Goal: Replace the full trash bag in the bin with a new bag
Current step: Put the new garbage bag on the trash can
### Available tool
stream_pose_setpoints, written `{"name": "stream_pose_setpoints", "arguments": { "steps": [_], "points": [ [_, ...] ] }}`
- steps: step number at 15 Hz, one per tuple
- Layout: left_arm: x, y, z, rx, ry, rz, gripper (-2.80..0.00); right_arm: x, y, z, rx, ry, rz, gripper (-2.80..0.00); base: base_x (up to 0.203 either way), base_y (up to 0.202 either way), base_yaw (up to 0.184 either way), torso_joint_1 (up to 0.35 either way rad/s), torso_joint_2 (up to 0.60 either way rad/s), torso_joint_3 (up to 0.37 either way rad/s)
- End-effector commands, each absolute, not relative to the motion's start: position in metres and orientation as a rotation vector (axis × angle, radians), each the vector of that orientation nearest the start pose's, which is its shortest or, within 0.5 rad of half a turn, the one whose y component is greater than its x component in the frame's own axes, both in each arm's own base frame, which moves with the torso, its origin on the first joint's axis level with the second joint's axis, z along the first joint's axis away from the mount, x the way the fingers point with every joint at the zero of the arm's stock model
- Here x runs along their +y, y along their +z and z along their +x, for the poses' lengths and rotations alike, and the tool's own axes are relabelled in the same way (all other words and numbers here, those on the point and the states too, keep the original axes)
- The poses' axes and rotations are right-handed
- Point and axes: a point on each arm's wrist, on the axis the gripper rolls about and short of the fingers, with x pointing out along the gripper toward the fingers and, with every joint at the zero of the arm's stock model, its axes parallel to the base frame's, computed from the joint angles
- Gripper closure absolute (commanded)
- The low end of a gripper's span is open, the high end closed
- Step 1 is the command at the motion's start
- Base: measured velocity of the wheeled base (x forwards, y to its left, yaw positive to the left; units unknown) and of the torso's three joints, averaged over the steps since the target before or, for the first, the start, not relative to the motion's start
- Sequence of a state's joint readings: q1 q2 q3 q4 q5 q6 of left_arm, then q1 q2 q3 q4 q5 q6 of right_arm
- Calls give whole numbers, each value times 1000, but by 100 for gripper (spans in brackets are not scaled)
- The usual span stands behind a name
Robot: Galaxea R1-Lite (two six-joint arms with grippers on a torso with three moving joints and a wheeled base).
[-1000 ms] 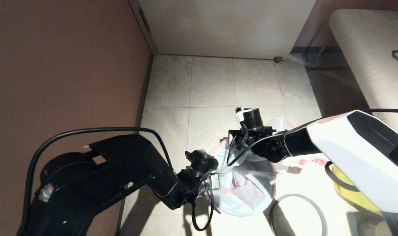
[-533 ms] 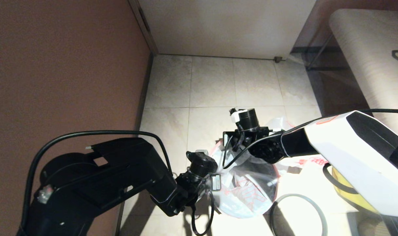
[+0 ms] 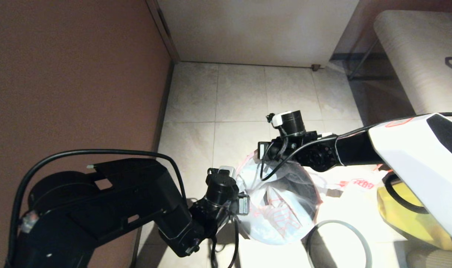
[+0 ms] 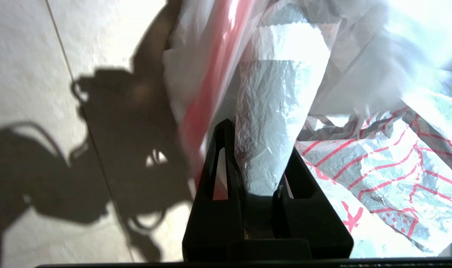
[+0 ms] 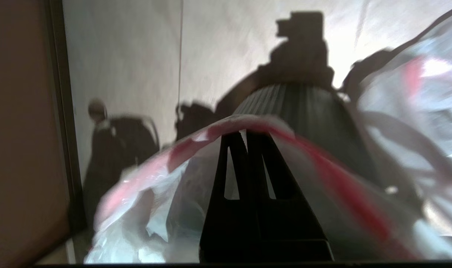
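While both arms reach in over the tiled floor (image 3: pixel 240 96), you have the left gripper (image 4: pixel 261 149) low at the near-left side of the thin, crinkled translucent white plastic bag with the red drawstring hem and red print (image 3: pixel 281 208), its jaws clenched on a bunched fold of that film. The right gripper (image 5: pixel 246 136) comes in from the far-right side, wrist bent downward, jaws pinched together on the bag's red hem, which arches over their tips. Between the two grips the bag's mouth is stretched into a round opening.

In the head view you cannot see either set of jaws; the wrists and cables cover them. The small round wastebasket with the ribbed grey body (image 5: pixel 304 108) shows only in the right wrist view, just beyond the hem and partly veiled by the film. A thin grey hoop (image 3: pixel 339 242) lies on the floor beside the bag, cut off at the frame's lower edge. A big yellow bag (image 3: pixel 408 208) sits half hidden under the right arm.
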State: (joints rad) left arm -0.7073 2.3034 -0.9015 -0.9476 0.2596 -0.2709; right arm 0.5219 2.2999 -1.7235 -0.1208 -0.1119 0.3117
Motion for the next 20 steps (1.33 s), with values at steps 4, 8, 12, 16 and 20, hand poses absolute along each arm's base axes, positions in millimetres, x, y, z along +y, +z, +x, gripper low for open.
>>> {"name": "stream_pose_setpoints", "arguments": {
  "steps": [4,8,12,16,20],
  "points": [
    [-234,31,314,412,-333,-78,0,190,155,440,495,220,198,0,0,0,0,0,0,0],
    [-226,44,323,375,-306,-102,0,178,166,432,552,206,190,0,0,0,0,0,0,0],
    [-212,49,338,370,-259,-116,0,159,180,432,544,169,231,0,0,0,0,0,0,0],
    [-209,50,349,393,-230,-133,0,146,210,418,514,173,353,0,0,0,0,0,0,0],
    [-207,39,370,479,-179,-207,0,131,215,406,519,137,372,0,0,0,0,0,0,0]
  ]
}}
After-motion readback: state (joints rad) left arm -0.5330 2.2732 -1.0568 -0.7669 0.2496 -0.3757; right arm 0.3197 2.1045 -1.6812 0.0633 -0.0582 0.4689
